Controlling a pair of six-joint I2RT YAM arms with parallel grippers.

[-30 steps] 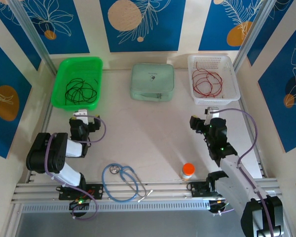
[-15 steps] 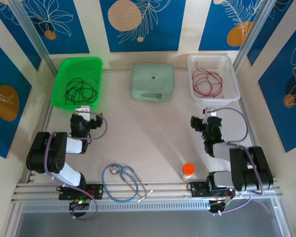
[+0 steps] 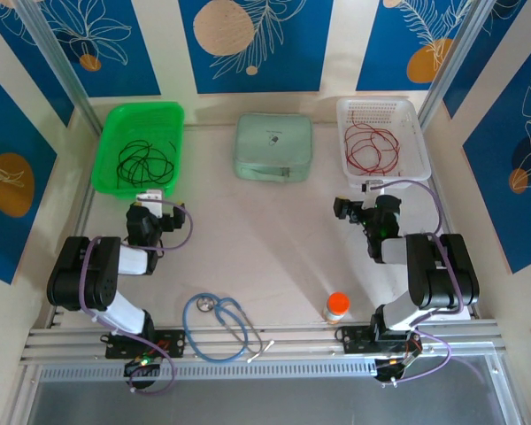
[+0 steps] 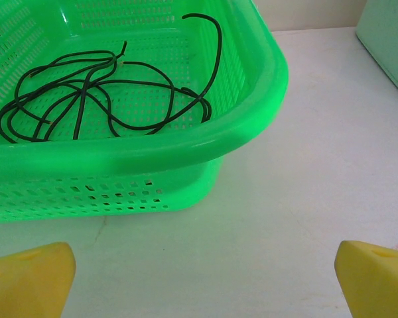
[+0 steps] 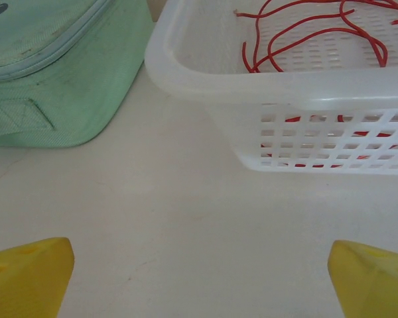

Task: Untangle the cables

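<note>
Top external: black cables coiled in green basket at 11 o'clock, red cables in white basket at 1 o'clock; open table between folded arms.
Left wrist: left gripper spread wide, empty, near green rim.
Right wrist: right gripper likewise wide and empty, facing white basket.

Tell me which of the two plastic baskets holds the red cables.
The white slotted plastic basket at the far right holds the thin red cables, looped loosely. The green plastic basket at far left holds only black cables.
</note>
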